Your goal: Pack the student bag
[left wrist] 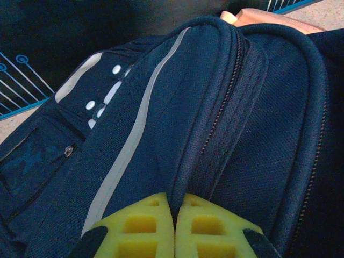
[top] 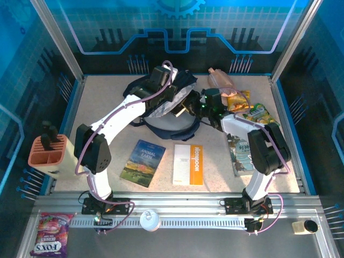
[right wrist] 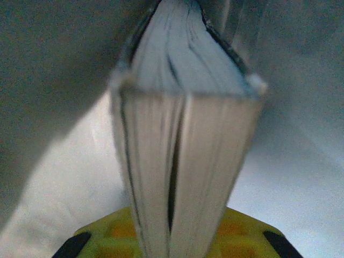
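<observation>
Biggest thing first: the student bag (top: 166,124) slumps at twelve o'clock on the table (top: 97,107), and its mouth looks turned toward six o'clock, the front of the table.

The left gripper (left wrist: 174,215) sits on top of the bag, its yellow fingers pinched fully together on a ridge of navy fabric just beside the zip. That looks like a hold to lift the flap and keep the opening from collapsing.

The right gripper (right wrist: 172,242) is clamped on a thick book (right wrist: 183,161), page edges toward the camera and spine leading away. Pale lining rises at ten and two o'clock around it, so I judge the book is partly inside the bag. Going in edge-on makes sense, since it slides between the walls rather than catching.

At six o'clock an Animal Farm paperback (top: 142,162) and an orange-and-white notebook (top: 188,164) lie flat side by side, presumably waiting their turn. Snack packets (top: 239,101) are heaped at two o'clock, near the right arm. A terracotta pen holder (top: 47,152) stands at nine o'clock on the table's edge, well apart from the action.
</observation>
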Action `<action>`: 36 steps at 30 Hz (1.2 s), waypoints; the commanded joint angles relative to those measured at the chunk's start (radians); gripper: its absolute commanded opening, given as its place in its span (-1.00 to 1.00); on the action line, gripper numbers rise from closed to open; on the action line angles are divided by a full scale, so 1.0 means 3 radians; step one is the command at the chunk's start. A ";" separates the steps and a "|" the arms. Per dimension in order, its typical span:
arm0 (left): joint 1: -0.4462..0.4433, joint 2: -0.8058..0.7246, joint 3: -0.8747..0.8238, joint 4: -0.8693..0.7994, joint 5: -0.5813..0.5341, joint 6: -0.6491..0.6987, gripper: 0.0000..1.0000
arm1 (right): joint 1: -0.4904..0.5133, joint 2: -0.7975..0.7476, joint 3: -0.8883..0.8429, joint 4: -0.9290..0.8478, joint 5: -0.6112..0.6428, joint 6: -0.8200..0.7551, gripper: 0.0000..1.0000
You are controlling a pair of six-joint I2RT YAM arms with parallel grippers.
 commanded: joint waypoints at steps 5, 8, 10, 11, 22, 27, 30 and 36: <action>0.0000 -0.0233 0.0087 0.0451 -0.0011 -0.0112 -1.00 | 0.0186 0.0557 0.0627 0.0193 0.0487 0.0277 -0.73; 0.0008 -0.0214 0.0091 0.0454 -0.0006 -0.0149 -1.00 | 0.0269 0.0808 0.0884 0.0156 0.0647 0.0225 -0.73; 0.0020 -0.0207 0.0095 0.0451 -0.0001 -0.0185 -1.00 | 0.0298 0.1005 0.1056 0.0143 0.0685 0.0187 -0.73; 0.0032 -0.0208 0.0089 0.0451 0.0006 -0.0216 -1.00 | 0.0299 0.1121 0.1132 0.0185 0.0671 0.0186 -0.71; 0.0200 -0.0155 -0.0118 0.0528 0.0101 -0.0443 -1.00 | 0.0244 0.1192 0.0984 0.0455 0.0313 0.0324 0.13; 0.0318 -0.0032 -0.0189 0.0534 0.0075 -0.0499 -1.00 | 0.0154 0.0807 0.0699 0.0385 -0.0084 0.0476 0.23; 0.0378 0.0036 -0.0215 0.0523 0.0080 -0.0526 -1.00 | 0.0093 0.0669 0.0548 0.0370 -0.0414 0.0667 0.21; 0.0450 0.0113 -0.0239 0.0449 0.0059 -0.0462 -1.00 | 0.0021 0.0263 0.0138 0.0051 -0.0632 0.0712 0.19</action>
